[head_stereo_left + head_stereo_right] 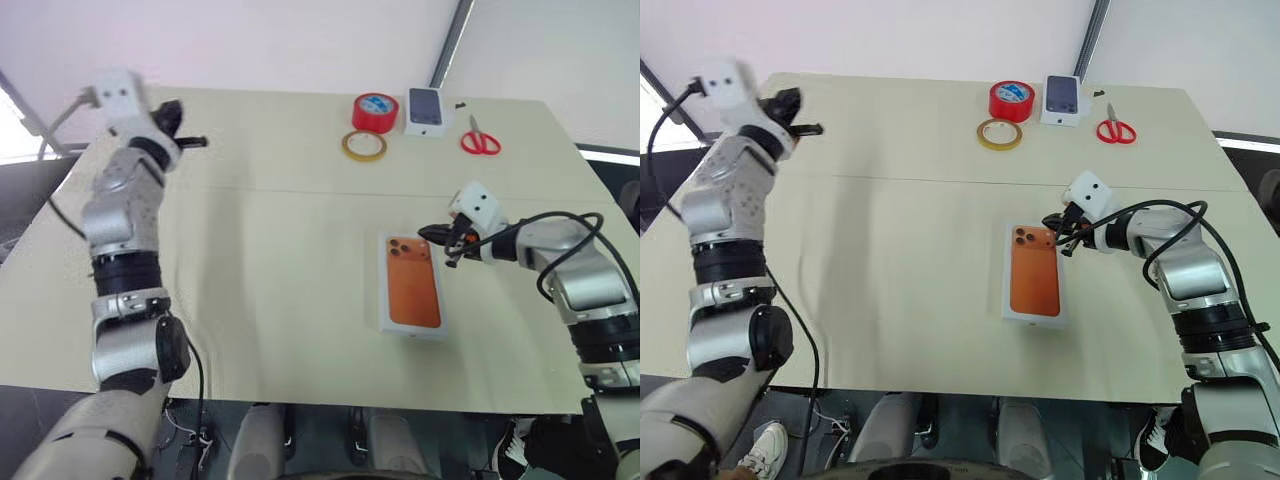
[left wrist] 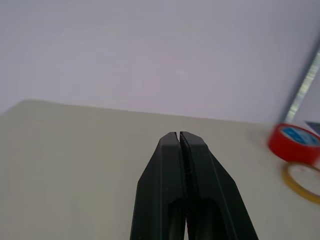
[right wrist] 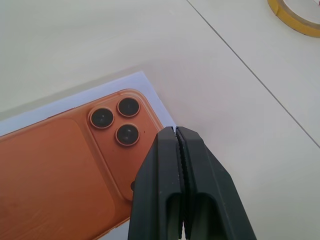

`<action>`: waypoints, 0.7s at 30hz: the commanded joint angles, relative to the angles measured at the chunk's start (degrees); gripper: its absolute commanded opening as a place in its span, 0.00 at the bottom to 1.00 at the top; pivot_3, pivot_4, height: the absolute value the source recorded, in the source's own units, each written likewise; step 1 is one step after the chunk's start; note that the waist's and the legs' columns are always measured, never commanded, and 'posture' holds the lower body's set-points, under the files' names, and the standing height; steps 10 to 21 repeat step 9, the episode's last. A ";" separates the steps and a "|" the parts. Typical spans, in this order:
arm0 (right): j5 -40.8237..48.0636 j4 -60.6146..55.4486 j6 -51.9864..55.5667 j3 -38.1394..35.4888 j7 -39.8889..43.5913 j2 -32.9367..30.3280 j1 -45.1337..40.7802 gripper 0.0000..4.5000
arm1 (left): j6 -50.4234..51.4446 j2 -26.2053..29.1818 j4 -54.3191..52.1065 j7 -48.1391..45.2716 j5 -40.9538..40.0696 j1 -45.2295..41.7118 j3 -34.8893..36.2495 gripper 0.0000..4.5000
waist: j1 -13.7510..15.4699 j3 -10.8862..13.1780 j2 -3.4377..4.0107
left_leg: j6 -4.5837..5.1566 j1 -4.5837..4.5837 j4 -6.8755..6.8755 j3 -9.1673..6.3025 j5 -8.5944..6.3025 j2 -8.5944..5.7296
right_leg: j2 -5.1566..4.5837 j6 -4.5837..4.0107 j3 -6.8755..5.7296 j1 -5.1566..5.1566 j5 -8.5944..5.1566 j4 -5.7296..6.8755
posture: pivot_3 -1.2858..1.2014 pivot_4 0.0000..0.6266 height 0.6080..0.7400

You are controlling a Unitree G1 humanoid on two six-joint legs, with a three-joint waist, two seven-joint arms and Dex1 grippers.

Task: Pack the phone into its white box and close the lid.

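One closed white box lies on the bench (image 1: 250, 300) nearer its right edge than its left, about midway between near and far edges: the lid (image 1: 411, 284), printed with an orange phone, covers it, its three-lens cluster at the far left corner. The phone itself cannot be seen (the lid hides whatever is inside).

The right gripper (image 1: 440, 236) hangs just above the lid's far right corner, its two black fingers (image 3: 176, 165) pressed together with nothing between them; whether the tips touch the lid cannot be told.

Farther off, over the far left corner of the bench, the left gripper (image 1: 200, 142) is raised well clear of the surface, fingers likewise pressed tight and empty.

Along the far edge, right of centre, sit a yellow tape ring (image 1: 364, 146), a red tape roll (image 1: 375, 112), a smaller white box picturing a dark phone (image 1: 425, 109), and red-handled scissors (image 1: 479, 138).
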 commanded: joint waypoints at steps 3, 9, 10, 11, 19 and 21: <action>1.02 -5.34 0.99 -4.14 -1.08 -1.63 3.14 0.01 | 2.07 6.58 -7.87 -15.81 -2.41 9.29 -5.96 0.02 | -1.10 -0.01 0.02 | -0.01 0.06 -0.07 0.01 0.00 0.06 | 0.02 0.00 0.02 -0.03 0.00 0.04 | 0.52 0.24 1.00; 3.25 -10.36 3.51 -7.36 -0.62 -3.09 6.93 0.01 | 9.51 15.49 -25.26 -24.92 -8.15 27.74 -4.09 0.02 | -1.64 0.01 0.06 | -0.06 0.08 -0.18 -0.05 0.01 0.20 | -0.03 -0.23 0.08 -0.17 -0.11 0.14 | 0.52 0.24 1.00; 3.25 -10.36 3.51 -7.36 -0.62 -3.09 6.93 0.01 | 9.51 15.49 -25.26 -24.92 -8.15 27.74 -4.09 0.02 | -1.64 0.01 0.06 | -0.06 0.08 -0.18 -0.05 0.01 0.20 | -0.03 -0.23 0.08 -0.17 -0.11 0.14 | 0.52 0.24 1.00; 3.25 -10.36 3.51 -7.36 -0.62 -3.09 6.93 0.01 | 9.51 15.49 -25.26 -24.92 -8.15 27.74 -4.09 0.02 | -1.64 0.01 0.06 | -0.06 0.08 -0.18 -0.05 0.01 0.20 | -0.03 -0.23 0.08 -0.17 -0.11 0.14 | 0.52 0.24 1.00; 3.25 -10.36 3.51 -7.36 -0.62 -3.09 6.93 0.01 | 9.51 15.49 -25.26 -24.92 -8.15 27.74 -4.09 0.02 | -1.64 0.01 0.06 | -0.06 0.08 -0.18 -0.05 0.01 0.20 | -0.03 -0.23 0.08 -0.17 -0.11 0.14 | 0.52 0.24 1.00; 3.25 -10.36 3.51 -7.36 -0.62 -3.09 6.93 0.01 | 9.51 15.49 -25.26 -24.92 -8.15 27.74 -4.09 0.02 | -1.64 0.01 0.06 | -0.06 0.08 -0.18 -0.05 0.01 0.20 | -0.03 -0.23 0.08 -0.17 -0.11 0.14 | 0.52 0.24 1.00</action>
